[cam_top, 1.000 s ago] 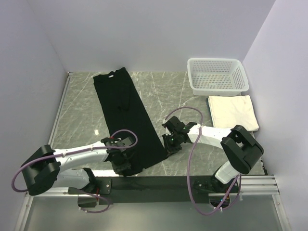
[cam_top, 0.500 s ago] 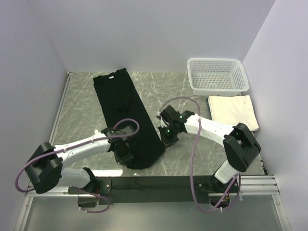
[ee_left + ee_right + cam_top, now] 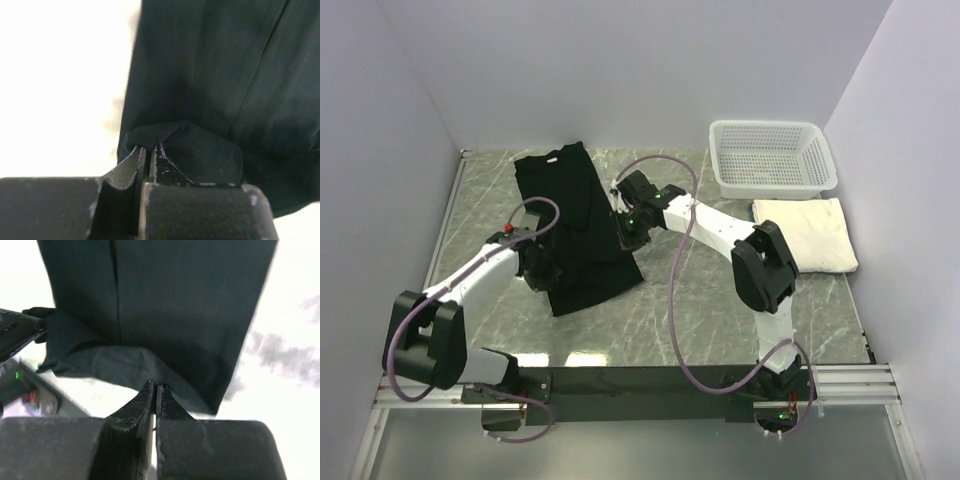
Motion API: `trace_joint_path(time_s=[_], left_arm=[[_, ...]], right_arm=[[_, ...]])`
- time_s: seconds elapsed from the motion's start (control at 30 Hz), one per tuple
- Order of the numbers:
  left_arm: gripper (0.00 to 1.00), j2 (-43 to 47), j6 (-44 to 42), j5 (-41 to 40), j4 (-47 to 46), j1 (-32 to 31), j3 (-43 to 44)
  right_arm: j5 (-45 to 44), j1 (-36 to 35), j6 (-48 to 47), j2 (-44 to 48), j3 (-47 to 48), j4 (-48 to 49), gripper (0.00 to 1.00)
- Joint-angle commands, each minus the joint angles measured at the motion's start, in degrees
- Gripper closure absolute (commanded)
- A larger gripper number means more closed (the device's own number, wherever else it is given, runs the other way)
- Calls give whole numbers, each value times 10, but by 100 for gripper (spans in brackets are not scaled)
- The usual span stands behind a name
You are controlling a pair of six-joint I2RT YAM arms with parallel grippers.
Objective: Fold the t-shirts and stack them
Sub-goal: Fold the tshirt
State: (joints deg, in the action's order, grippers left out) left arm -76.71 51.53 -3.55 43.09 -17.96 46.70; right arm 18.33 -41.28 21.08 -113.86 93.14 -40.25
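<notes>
On the grey-green marbled stone tabletop (image 3: 720, 310): a plain black soft cloth t-shirt (image 3: 570, 195), matte and smooth, is lying lengthwise with its stitched near hem doubling back over the body. The left gripper (image 3: 148, 155) and the right gripper (image 3: 155, 390) are each pinching a hem corner, jaws pressed tight on the fabric. A cream-white folded t-shirt (image 3: 805, 233), rectangular, is lying at the right, just beside a white plastic mesh basket (image 3: 772, 157).

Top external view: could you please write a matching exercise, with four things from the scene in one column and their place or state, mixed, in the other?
1 black t-shirt
2 cream t-shirt
3 basket
4 right gripper

a lies flat by the right wall
b white mesh, far right corner
c shut on black cloth
d dark, its hem pinched

Pairs: 1-d, 2-a, 3-b, 4-c
</notes>
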Motion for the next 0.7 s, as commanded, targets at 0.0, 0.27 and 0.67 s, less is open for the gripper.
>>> trace_joint_path(time_s=[0.0, 0.27, 0.67], left_arm=[[99, -18, -60, -29, -75, 46, 31], [99, -46, -92, -48, -176, 93, 47], [99, -96, -133, -34, -238, 126, 90]], right_arm=[[-32, 9, -7, -23, 58, 55, 100], [-62, 23, -20, -82, 110, 148, 100], [-93, 41, -10, -112, 103, 201, 100]])
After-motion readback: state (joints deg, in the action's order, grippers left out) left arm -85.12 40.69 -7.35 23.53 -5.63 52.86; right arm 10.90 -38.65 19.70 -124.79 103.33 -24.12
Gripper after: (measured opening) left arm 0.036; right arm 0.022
